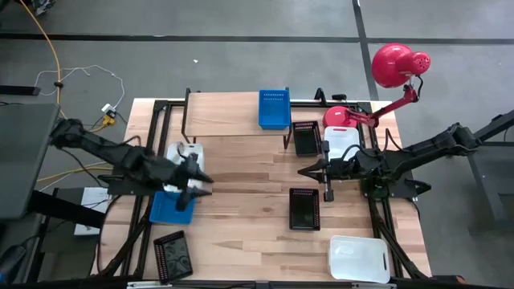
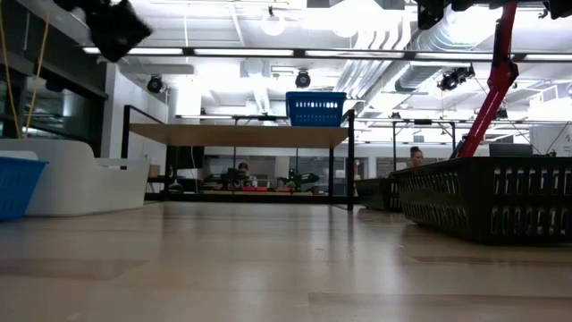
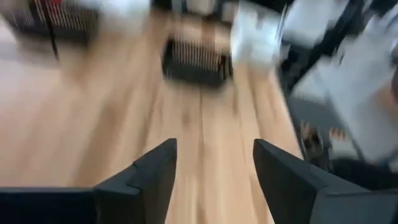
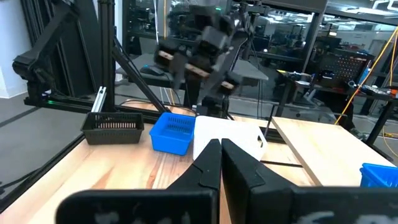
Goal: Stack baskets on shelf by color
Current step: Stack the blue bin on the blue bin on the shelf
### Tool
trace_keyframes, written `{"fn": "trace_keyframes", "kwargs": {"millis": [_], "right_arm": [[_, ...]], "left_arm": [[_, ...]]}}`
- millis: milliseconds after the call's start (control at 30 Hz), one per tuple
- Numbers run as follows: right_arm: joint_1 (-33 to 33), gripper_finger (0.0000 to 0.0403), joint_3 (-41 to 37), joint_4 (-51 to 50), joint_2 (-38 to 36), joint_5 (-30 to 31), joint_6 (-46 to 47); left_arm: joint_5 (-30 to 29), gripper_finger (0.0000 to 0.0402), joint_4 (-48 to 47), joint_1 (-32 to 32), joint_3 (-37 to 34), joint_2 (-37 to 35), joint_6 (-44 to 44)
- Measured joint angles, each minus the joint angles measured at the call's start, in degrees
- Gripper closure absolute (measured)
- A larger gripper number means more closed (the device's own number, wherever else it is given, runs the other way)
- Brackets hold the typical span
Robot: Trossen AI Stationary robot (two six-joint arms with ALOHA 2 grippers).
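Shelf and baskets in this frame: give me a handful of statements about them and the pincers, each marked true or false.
1. One blue basket stands on the shelf. True.
2. The left pincer holds a white basket. False: its fingers are apart and hold nothing, above a blue basket beside a white one.
3. The right pincer is shut. True.
4. A black basket is stacked on the shelf. False: the black ones lie on the tabletop, such as the one in the middle.
5. A white basket lies near the table's front right corner. True.
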Motion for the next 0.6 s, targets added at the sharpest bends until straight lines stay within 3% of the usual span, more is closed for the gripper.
{"fn": "trace_keyframes", "kwargs": {"millis": [133, 400, 600], "right_arm": [[0.0, 0.0402, -0.02, -0.91, 0.0, -0.01, -0.02], [0.0, 0.0402, 0.0, -4.85, 0.0, 0.01, 0.04], [0.0, 0.0402, 0.0, -6.9, 0.02, -0.04, 0.13]], "left_arm": [[-0.56, 0.0195, -13.38, -5.86, 5.85, 7.91, -14.42], [-9.93, 0.0195, -21.97, -17.19, 5.65, 18.89, -46.4], [-8.26, 0.0195, -21.85, -20.06, 5.63, 24.8, -54.65]]}}
